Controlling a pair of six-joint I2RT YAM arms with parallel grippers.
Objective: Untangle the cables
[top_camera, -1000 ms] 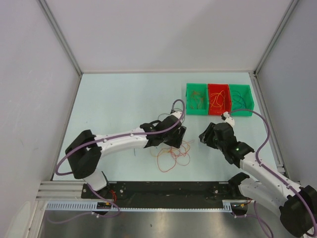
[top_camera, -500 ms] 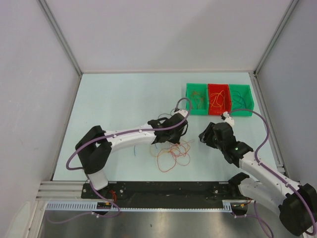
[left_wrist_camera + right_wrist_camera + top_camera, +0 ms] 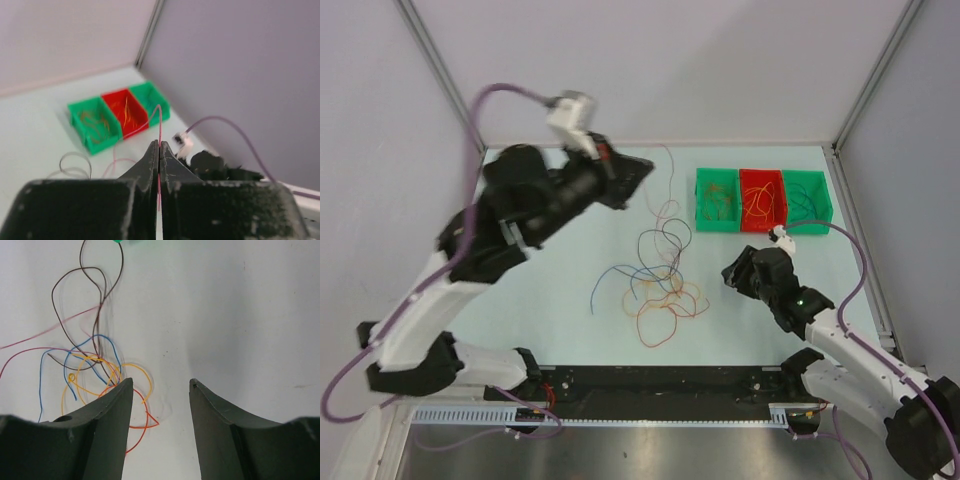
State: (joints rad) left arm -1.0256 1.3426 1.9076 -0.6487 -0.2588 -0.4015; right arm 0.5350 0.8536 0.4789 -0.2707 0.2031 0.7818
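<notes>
Now: left gripper (image 3: 159, 146), jaws pinching one red cable (image 3: 160, 117), sits high; strand trails down to the tangle (image 3: 660, 290), which lies nearer the spread-jawed right gripper (image 3: 161, 384).

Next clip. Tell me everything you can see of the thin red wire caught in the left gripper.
The red wire is a thin, flexible, reddish-pink strand. It is pinched in the shut left gripper, held high above the table. From the gripper it rises a little, bends over and droops away. In the top view its lower part runs down toward the tangle of wires, where I cannot follow it further.
</notes>
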